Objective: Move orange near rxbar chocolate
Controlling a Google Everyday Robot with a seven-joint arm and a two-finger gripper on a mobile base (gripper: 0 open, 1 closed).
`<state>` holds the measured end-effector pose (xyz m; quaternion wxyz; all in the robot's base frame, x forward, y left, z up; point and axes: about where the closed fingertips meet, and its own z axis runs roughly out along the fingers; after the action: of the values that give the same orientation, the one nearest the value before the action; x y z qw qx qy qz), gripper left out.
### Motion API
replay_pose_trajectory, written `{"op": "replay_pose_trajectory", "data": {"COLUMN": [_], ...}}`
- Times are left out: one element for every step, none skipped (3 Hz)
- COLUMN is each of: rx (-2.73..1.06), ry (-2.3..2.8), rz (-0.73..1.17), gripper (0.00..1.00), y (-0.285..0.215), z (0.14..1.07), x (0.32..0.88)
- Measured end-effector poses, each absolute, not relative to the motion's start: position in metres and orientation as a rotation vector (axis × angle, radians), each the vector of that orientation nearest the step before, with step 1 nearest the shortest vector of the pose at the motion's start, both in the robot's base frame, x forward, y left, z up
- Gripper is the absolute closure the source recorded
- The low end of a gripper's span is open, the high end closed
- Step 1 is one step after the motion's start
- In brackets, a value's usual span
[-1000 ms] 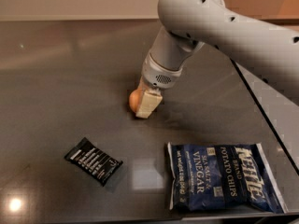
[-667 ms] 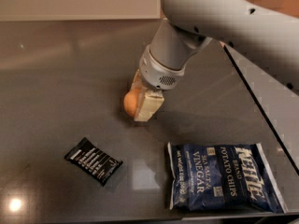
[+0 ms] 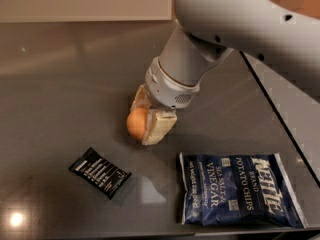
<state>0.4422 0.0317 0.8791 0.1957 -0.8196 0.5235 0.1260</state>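
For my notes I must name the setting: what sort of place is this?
Probably a kitchen or break-room counter, though little shows: a dark glossy countertop with snacks, a potato chips bag and a black rxbar chocolate. The gripper, at the counter's middle, holds the orange.

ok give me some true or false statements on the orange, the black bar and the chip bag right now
1. The end effector is shut on the orange. True.
2. The orange touches the rxbar chocolate. False: they are apart, with bare table between them; the orange is up and to the right of the bar in the camera view.
3. The chip bag lies to the right of the rxbar chocolate in the camera view. True.
4. The rxbar chocolate sits on top of the chip bag. False: it lies flat on the table, apart from the bag.
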Motion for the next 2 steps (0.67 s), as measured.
{"op": "replay_pose_trajectory", "data": {"rx": [-2.298, -2.315], "ry": [1.483, 1.619], "rz": [0.35, 0.326], "gripper": [1.0, 1.0], "y": [0.033, 0.044], "z": [0.876, 0.849], "x": [0.445, 0.468]}}
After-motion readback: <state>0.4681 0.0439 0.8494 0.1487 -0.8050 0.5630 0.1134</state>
